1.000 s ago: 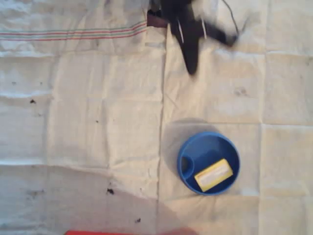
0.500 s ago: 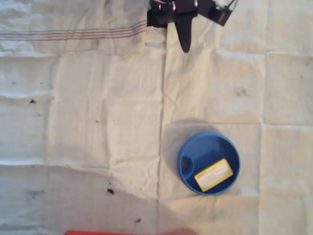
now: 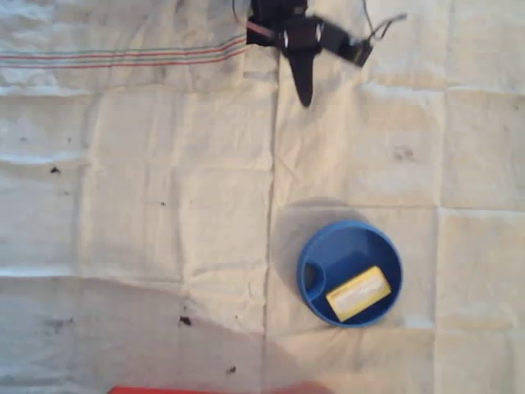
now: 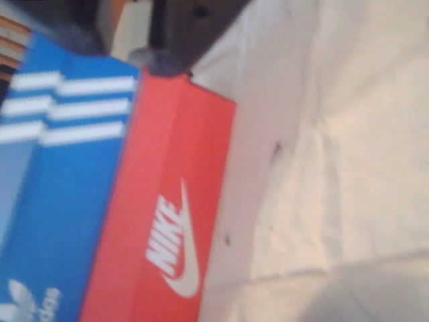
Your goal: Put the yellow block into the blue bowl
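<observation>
In the overhead view, the yellow block (image 3: pixel 358 293) lies flat inside the blue bowl (image 3: pixel 318 250), resting on the bowl's floor toward its lower right wall. The bowl sits on the cloth-covered counter (image 3: pixel 148 205), toward the near edge and right of the middle. The arm is folded up at the far edge of the counter, well apart from the bowl, and its claw (image 3: pixel 303 78) shows as one dark tapered shape pointing down the picture; whether the fingers are spread or pressed together I cannot tell, though nothing appears to be held in it. A thin red strip (image 3: pixel 156 390) peeks in at the near edge.

In the wrist view, the camera looks across the cloth at a red shoe box (image 4: pixel 164 221) standing against a blue shoe box (image 4: pixel 53 181).

Judging by this, the placing is done: the block is in the bowl and the arm is clear of it, with nothing evidently left but for the arm to rest.
</observation>
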